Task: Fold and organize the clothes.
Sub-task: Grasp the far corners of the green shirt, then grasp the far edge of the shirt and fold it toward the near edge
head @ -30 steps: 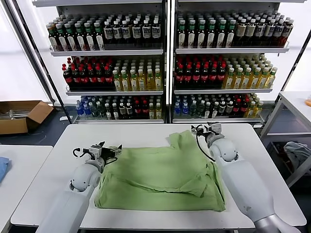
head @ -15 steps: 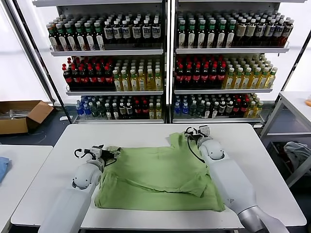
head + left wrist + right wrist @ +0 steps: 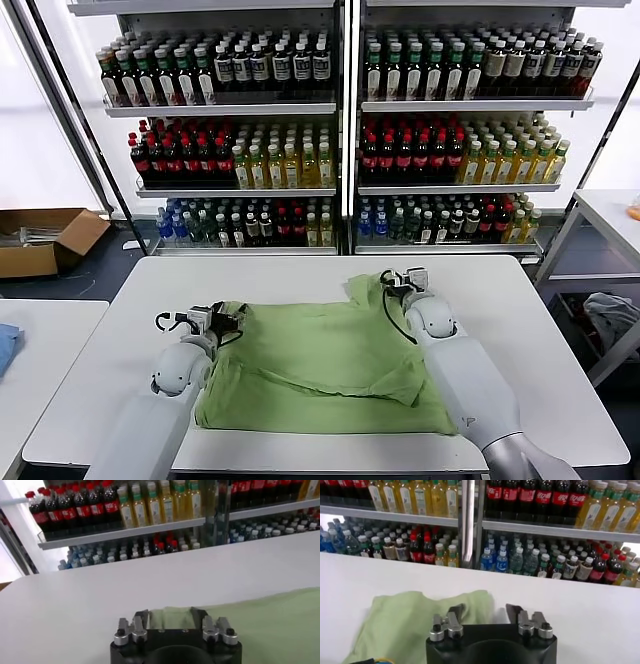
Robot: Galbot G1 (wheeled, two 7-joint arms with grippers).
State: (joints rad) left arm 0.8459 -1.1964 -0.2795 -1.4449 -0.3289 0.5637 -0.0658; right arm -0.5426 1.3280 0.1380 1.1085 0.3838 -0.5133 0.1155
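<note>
Head view: the light green polo shirt (image 3: 325, 365) lies spread on the white table (image 3: 300, 275), partly folded, with a diagonal crease across its middle and its near hem close to the table's front edge. The left gripper (image 3: 228, 318) sits at the shirt's far left corner; the right gripper (image 3: 397, 284) sits at the shirt's far right corner, where a flap of fabric sticks up toward the 2 drink shelves (image 3: 345, 110) behind the table.

Left wrist view: the left gripper (image 3: 171, 620) has its jaws still mostly open and closing, with a bunched bit of green fabric between the fingers (image 3: 140, 620) — it is not pinched yet.

Right wrist view: the right gripper (image 3: 485, 616) is about half open. The shirt's edge (image 3: 420, 617) reaches one finger and the gap, but whether it is gripped I cannot tell.

The shirt looks light, limp and soft — it will sag and drag rather than hold shape, so the 2 far corners are the sensible holds, lifted evenly. Bare table lies beyond and on either side of the shirt; the near hem leaves little margin at the front edge.
</note>
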